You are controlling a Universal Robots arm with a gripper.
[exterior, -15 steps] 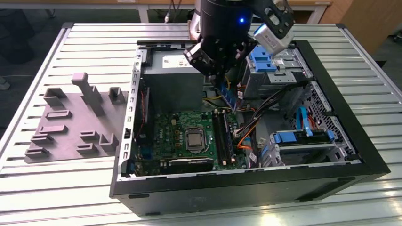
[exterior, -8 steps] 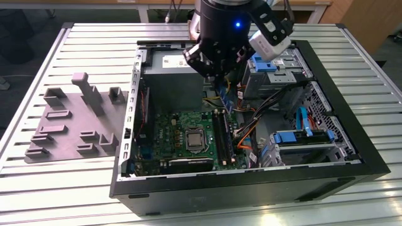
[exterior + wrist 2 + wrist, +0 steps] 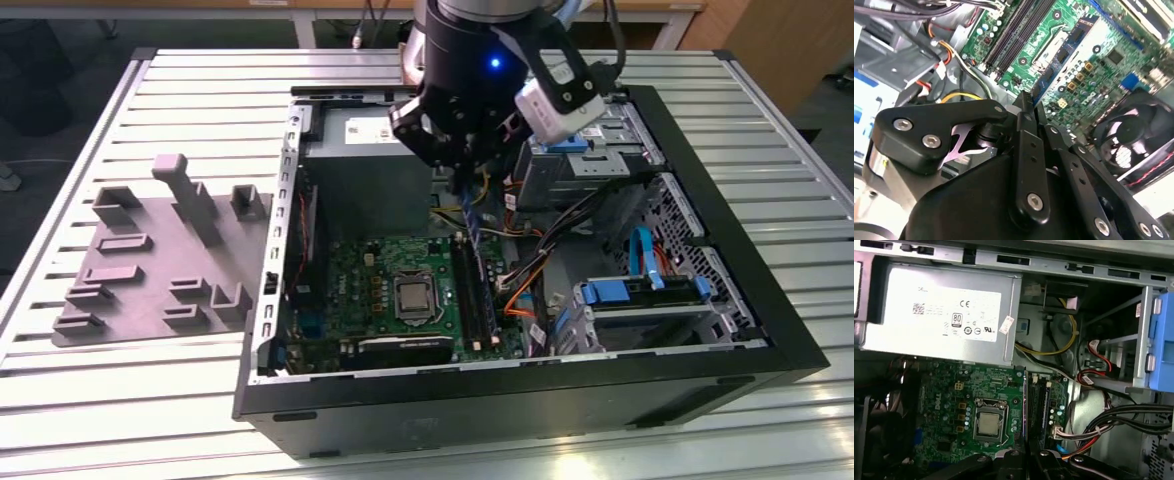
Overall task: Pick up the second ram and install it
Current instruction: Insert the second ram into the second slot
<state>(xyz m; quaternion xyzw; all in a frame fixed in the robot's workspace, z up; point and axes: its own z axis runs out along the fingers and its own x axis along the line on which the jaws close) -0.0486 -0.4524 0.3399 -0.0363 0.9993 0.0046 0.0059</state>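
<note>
The second ram [image 3: 470, 197] hangs edge-down in the end effector [image 3: 461, 160], a thin dark blade showing below the fingers in the exterior view, over the open computer case [image 3: 747, 330]. In the first wrist view it appears as a narrow vertical sliver [image 3: 1025, 405] running from the fingers toward the memory sockets [image 3: 1038, 407], apparently just beside the slot rather than seated in it. In the second wrist view its top edge [image 3: 1024, 102] pokes out between the closed-in black links of the end effector [image 3: 1024, 130]. The fingers are pinching the stick flat between them.

As I judge it, the step in hand is the lowering and seating. To do it well, the stick's long edge should run parallel to the black sockets [image 3: 474, 290] on the motherboard [image 3: 360, 290], with its bottom edge centred over the free slot before any downward push. The stick should stay upright, not leaning toward the processor [image 3: 988, 424] or toward the orange and black cables [image 3: 534, 270] beside the sockets. Pressure ought to come straight down and evenly along the length, so both ends enter together. Whether the slot's end latches are open cannot be told from these views.

Relative to the end effector, the stick sits directly beneath the fingertips, held by its upper part, its lower edge above the board. The grey fixture blocks [image 3: 147, 260] lie on the slatted surface [image 3: 120, 400] outside the case, at the exterior view's left, well apart.
</note>
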